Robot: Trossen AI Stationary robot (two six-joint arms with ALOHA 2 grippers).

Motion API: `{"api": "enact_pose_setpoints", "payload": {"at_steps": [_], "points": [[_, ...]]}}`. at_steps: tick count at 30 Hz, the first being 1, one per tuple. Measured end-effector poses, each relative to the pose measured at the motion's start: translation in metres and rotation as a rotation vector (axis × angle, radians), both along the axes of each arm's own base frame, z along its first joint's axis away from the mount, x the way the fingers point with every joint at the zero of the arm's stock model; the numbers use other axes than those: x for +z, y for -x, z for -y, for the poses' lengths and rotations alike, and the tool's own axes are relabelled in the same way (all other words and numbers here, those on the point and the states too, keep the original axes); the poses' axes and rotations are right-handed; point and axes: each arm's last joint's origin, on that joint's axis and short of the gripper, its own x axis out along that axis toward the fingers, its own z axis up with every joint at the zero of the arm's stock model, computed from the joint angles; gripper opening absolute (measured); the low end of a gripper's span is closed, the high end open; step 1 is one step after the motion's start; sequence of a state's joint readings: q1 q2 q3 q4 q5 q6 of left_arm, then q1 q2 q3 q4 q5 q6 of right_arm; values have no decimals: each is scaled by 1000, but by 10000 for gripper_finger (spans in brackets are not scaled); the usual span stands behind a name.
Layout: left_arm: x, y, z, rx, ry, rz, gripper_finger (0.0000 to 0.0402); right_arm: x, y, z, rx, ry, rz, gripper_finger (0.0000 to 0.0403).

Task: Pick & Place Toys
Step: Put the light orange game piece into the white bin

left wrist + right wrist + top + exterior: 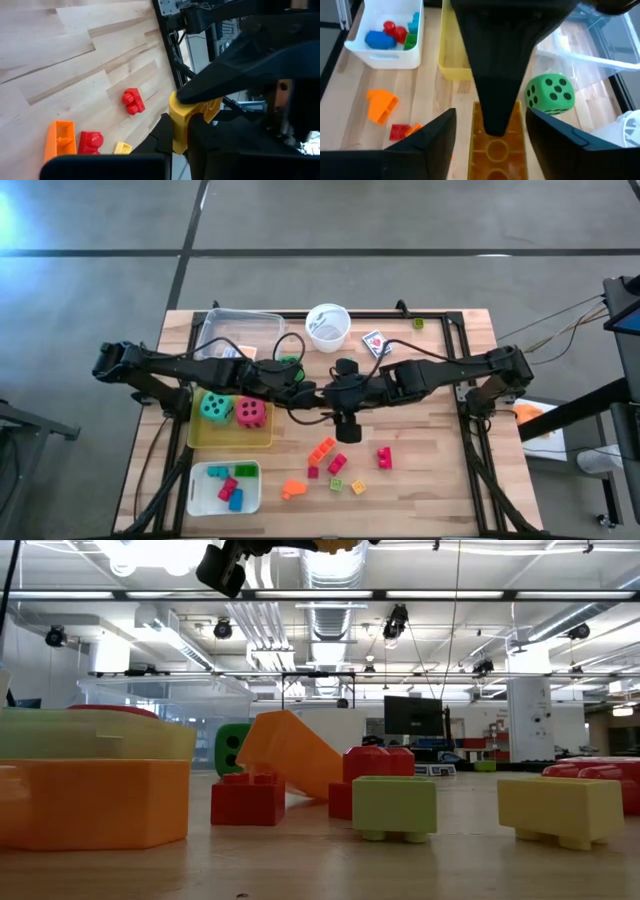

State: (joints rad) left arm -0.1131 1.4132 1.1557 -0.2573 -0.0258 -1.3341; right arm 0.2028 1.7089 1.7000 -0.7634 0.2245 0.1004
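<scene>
Both arms meet mid-table right of the yellow tray (228, 438): left gripper (182, 135) clamps a yellow block (186, 116), right gripper (490, 135) fingers spread around it

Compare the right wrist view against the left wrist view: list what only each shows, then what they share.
Only the right wrist view: the green foam die, the white plastic tray holding small blocks, and the yellow plastic tray.
Only the left wrist view: a lone red studded plastic block near the table's edge, with the room beyond.
Both: the yellow plastic block gripped by the left hand, and the wooden table.
</scene>
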Motion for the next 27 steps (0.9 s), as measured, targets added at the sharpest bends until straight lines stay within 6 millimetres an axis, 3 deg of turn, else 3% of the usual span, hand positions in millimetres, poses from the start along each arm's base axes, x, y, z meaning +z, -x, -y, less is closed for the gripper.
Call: {"api": "enact_pose_setpoints", "payload": {"at_steps": [12, 22, 27], "points": [[-9, 7, 0, -45, -36, -115, 11, 3, 5, 1, -3, -1, -11, 304], [-7, 25, 3, -249, -110, -200, 11, 21, 27, 6, -75, -72, 3, 309], [2, 49, 12, -380, -165, -292, 11, 30, 36, 13, -146, -136, 25, 309]]}}
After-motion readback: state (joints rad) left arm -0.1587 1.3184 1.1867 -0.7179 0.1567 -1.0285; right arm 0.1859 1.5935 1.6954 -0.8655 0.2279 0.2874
